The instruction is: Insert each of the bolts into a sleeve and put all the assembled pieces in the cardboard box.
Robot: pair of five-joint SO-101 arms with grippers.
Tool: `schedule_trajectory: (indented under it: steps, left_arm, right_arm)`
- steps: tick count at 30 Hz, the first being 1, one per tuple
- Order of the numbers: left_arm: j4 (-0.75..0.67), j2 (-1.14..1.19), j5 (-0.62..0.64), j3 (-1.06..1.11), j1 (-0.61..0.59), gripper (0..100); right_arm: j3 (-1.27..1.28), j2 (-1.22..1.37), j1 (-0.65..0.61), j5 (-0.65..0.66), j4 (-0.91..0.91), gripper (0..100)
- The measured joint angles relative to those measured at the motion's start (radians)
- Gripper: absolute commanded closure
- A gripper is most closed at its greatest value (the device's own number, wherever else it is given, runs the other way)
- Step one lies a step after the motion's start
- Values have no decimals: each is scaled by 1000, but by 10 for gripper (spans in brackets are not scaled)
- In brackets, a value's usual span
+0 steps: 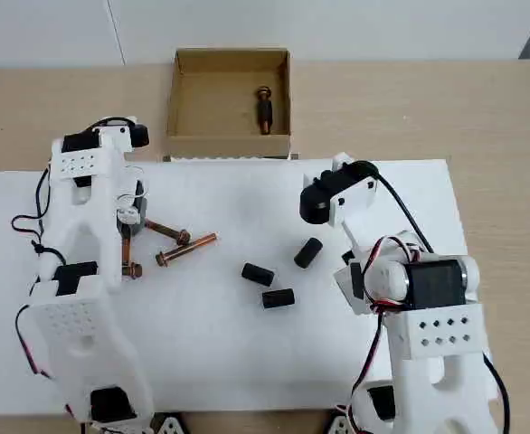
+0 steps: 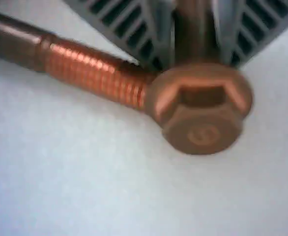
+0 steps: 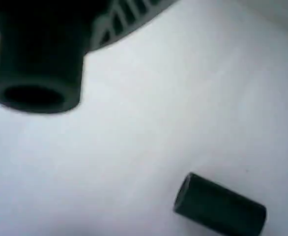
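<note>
Left gripper [image 2: 195, 29] grips a bolt [image 2: 203, 113] by its shank near the white mat's [image 1: 247, 362] left edge; right gripper [image 3: 45, 19], gripping a sleeve [image 3: 36, 73], sits well apart toward the right edge.

3 bolts [image 1: 185, 249] gleam copper with finely ringed threads; 3 loose sleeves [image 1: 258, 274] are matte black. The mat [image 1: 247, 362] is plain white, the table [image 1: 500, 108] pale tan, the cardboard box [image 1: 229, 145] brown. Arms [image 1: 84, 334] white with black motors; gripper pads [image 2: 119, 24] grey, ribbed.
</note>
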Motion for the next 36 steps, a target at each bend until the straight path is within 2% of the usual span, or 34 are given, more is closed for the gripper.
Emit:
schedule_trajectory:
  steps: [9,15,23,27,36]
  left_arm:
    - [32,8,0,-68,5,995]
    - [164,9,0,-310,38,995]
    - [184,9,0,-582,81,995]
    - [184,-38,0,-585,114,995]
    - [184,-445,-5,-373,296,995]
  right_arm:
    - [0,0,0,0,0,995]
    - [-63,0,2,0,75,995]
    - [-83,-21,0,0,103,996]
    - [-83,-153,0,0,107,996]
    - [18,-548,2,2,81,996]
